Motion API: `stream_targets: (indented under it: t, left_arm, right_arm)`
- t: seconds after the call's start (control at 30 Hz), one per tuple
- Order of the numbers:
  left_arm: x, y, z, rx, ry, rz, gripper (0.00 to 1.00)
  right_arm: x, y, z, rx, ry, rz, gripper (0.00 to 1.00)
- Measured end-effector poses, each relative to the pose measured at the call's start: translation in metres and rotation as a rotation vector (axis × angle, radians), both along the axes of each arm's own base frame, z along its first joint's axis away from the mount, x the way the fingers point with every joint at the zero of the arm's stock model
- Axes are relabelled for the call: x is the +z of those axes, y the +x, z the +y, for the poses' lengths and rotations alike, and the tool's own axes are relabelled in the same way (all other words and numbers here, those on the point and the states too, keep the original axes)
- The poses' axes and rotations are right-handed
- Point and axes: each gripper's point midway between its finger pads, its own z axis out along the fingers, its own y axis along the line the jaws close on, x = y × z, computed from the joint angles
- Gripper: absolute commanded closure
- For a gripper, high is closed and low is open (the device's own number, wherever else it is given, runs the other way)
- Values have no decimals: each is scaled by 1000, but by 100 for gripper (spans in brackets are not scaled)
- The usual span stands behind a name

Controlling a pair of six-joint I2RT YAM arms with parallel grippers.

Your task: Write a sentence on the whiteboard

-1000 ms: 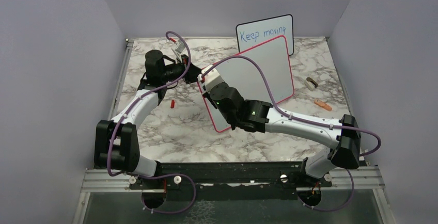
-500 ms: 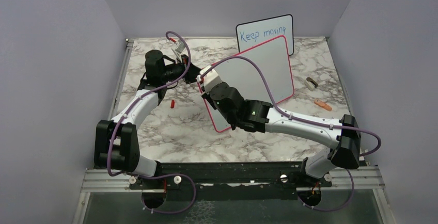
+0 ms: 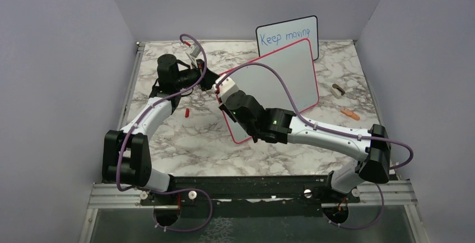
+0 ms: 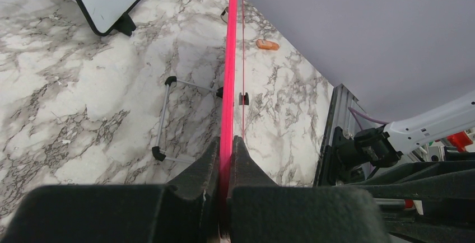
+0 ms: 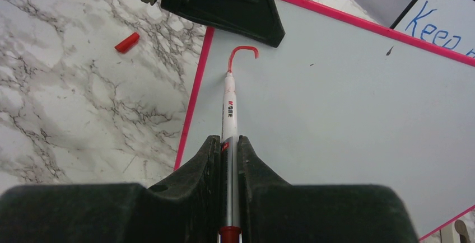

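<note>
The whiteboard point(image 3: 280, 78) with the red-pink frame stands tilted at mid-table. My left gripper point(image 3: 210, 82) is shut on its left edge, and the frame point(image 4: 229, 58) runs edge-on between the closed fingers point(image 4: 210, 159). My right gripper point(image 5: 228, 142) is shut on a white red marker point(image 5: 229, 106). The marker's tip touches the board point(image 5: 336, 114) near its upper left corner. The only red writing of the sentence there is a short hooked stroke point(image 5: 243, 50). In the top view my right gripper point(image 3: 224, 89) hides that corner.
A smaller black-framed board point(image 3: 288, 36) with blue "Keep moving" stands behind the whiteboard. A red marker cap point(image 3: 186, 111) lies on the marble to the left. An orange object point(image 3: 349, 113) and a dark small item point(image 3: 338, 90) lie at the right.
My right gripper has shifted slightly left and down along the board's upper left corner with the marker. The left arm and the board have not moved.
</note>
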Motion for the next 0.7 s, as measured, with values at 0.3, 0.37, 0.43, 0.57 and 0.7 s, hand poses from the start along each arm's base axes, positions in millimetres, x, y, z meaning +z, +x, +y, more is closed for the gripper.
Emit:
stream_targets:
  t: [0.3, 0.37, 0.43, 0.57, 0.7]
  left_arm:
    - [0, 0, 0, 0, 0, 0, 100]
    - [0, 0, 0, 0, 0, 0, 100]
    - [0, 0, 0, 0, 0, 0, 100]
    - [0, 0, 0, 0, 0, 0, 100]
    - [0, 0, 0, 0, 0, 0, 100]
  right_arm:
    - [-2, 2, -7, -35, -20, -6, 100]
    - [-2, 2, -9, -41, -24, -5, 100]
    - [-3, 2, -10, -45, -28, -2, 100]
    - [-7, 1, -13, -51, -43, 8, 100]
    - [-10, 0, -15, -52, -55, 18, 99]
